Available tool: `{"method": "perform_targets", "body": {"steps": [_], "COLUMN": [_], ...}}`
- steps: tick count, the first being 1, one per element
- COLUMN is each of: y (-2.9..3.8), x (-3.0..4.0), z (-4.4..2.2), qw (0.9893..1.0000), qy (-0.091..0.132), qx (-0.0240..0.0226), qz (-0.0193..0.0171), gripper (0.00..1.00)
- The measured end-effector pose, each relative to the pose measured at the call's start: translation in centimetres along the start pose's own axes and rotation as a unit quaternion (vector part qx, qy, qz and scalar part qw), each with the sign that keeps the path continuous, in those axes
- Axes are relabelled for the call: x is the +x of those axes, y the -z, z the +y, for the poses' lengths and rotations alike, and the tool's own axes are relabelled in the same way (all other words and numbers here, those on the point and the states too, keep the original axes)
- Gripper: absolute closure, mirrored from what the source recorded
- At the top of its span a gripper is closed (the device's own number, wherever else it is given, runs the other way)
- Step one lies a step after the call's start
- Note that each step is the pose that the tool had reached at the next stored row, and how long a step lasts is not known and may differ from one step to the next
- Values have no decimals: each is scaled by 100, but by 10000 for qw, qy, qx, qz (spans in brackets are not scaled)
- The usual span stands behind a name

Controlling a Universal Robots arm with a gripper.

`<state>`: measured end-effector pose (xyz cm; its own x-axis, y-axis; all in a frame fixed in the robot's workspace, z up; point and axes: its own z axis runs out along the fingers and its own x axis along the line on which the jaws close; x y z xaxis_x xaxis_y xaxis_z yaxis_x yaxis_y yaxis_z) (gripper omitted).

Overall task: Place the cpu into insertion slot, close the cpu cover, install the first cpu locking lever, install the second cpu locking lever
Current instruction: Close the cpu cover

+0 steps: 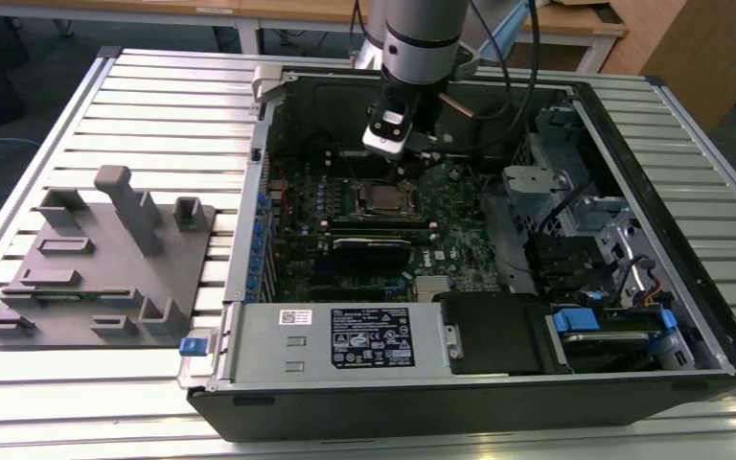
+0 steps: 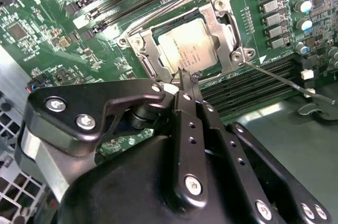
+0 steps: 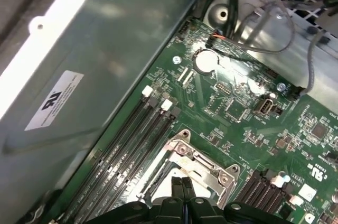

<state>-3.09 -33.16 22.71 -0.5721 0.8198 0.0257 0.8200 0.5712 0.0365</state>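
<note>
inside the open computer case [image 1: 471, 414], above the green motherboard [image 2: 37, 49], the gripper [image 2: 188, 78] hangs with fingers pressed together, nothing visible between them — tips at the edge of the cpu cover [image 2: 224, 18]. the cover lies flat around the cpu [image 2: 185, 47], seated in the insertion slot [image 1: 381, 199] — a thin lever [image 2: 285, 80] juts out alongside.

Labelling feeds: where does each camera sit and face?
Exterior view: off-arm, looking down into the computer case; arm and gripper show.
Second wrist view: on the wrist, facing the cpu past the gripper.
First wrist view: on the wrist, facing cpu cover and memory slots over the gripper.
Both wrist views share gripper, cpu cover.
</note>
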Motion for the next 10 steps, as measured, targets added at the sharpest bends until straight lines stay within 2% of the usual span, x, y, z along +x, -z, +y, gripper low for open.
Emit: {"method": "perform_targets", "body": {"steps": [10], "y": [0], "x": [0], "z": [0], "qw": [9995], "qy": [331], "qx": [6], "qz": [15], "gripper": [90]}}
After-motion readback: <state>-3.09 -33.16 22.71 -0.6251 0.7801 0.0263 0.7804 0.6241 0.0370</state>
